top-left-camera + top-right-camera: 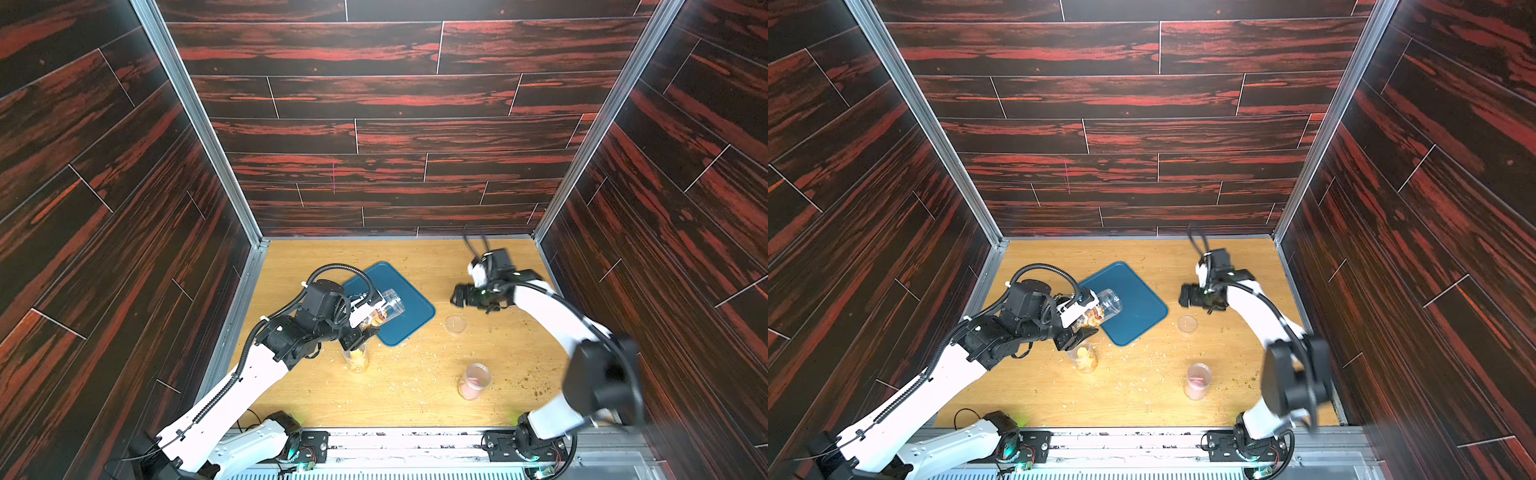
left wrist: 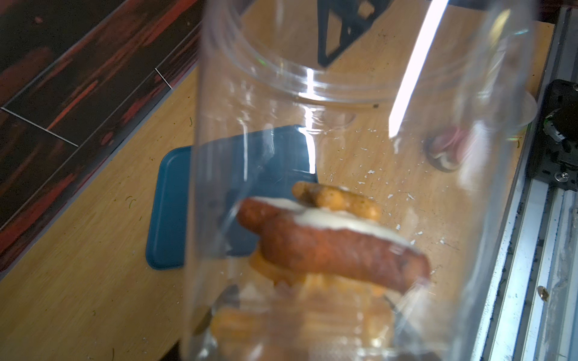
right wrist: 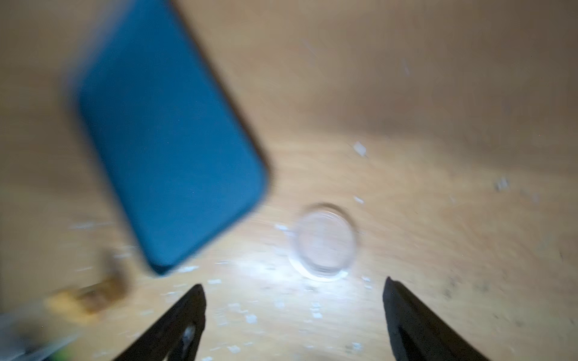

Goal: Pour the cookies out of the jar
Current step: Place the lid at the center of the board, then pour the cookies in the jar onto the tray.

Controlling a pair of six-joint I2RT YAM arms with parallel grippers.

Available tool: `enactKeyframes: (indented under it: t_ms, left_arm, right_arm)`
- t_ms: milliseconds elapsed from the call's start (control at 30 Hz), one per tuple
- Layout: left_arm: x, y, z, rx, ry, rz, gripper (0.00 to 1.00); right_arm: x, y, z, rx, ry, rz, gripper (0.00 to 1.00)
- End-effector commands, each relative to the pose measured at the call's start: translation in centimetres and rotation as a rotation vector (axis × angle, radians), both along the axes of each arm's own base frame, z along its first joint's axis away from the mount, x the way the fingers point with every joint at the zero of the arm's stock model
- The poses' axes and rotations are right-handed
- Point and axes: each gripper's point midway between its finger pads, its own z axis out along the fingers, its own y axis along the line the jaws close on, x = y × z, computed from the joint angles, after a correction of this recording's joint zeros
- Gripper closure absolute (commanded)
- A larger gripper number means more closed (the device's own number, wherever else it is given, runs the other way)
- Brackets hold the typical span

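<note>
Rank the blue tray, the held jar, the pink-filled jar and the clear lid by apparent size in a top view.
1. blue tray, largest.
2. held jar and pink-filled jar: alike; the held one is lifted nearer the camera and partly covered, so unranked.
3. clear lid, smallest.

Both top views look steeply down from high above the near edge onto the whole table (image 1: 415, 395) (nearly identical, shifted slightly sideways). The left wrist camera looks at very close range along the jar (image 2: 344, 140) toward the tray (image 2: 169, 218). The right wrist camera faces down at the table from close by, blurred, sharing that tray and a lid (image 3: 323, 242).
</note>
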Motion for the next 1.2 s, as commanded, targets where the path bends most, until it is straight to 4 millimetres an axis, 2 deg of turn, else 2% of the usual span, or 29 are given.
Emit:
enactKeyframes:
  t_ms: [0, 100, 167, 267, 400, 533, 700, 833, 1167]
  left_arm:
    - [-0.3, 0.3, 0.9, -0.024, -0.033, 0.009, 0.73]
    - [-0.4, 0.3, 0.9, -0.027, -0.032, 0.012, 0.73]
    - [-0.4, 0.3, 0.8, -0.027, -0.032, 0.009, 0.73]
    - [-0.4, 0.4, 0.7, -0.023, -0.034, 0.009, 0.73]
    - [0.0, 0.4, 0.8, -0.024, -0.069, 0.011, 0.73]
    - [0.6, 1.4, -0.3, 0.037, -0.105, 0.043, 0.73]
    - [2.0, 2.7, -1.3, 0.101, -0.155, 0.105, 0.75]
    - [3.3, 3.5, -2.0, 0.118, -0.158, 0.148, 0.71]
    - [6.5, 6.2, -5.1, 0.210, -0.149, 0.231, 0.72]
  right_arm:
    - [-2.0, 4.0, 7.6, 0.287, -0.175, 0.168, 0.08]
    - [-4.8, 6.1, 11.8, 0.452, -0.254, 0.311, 0.08]
    - [-6.1, 6.8, 13.2, 0.485, -0.279, 0.366, 0.08]
    - [-8.0, 7.6, 14.3, 0.494, -0.296, 0.427, 0.09]
    - [-8.6, 7.5, 13.6, 0.480, -0.268, 0.415, 0.09]
    - [-9.0, 7.6, 12.6, 0.507, -0.239, 0.381, 0.09]
    - [-9.7, 8.9, 10.6, 0.474, -0.180, 0.378, 0.09]
    - [-10.2, 9.6, 9.2, 0.455, -0.129, 0.381, 0.09]
    - [-10.4, 9.6, 8.3, 0.433, -0.109, 0.384, 0.09]
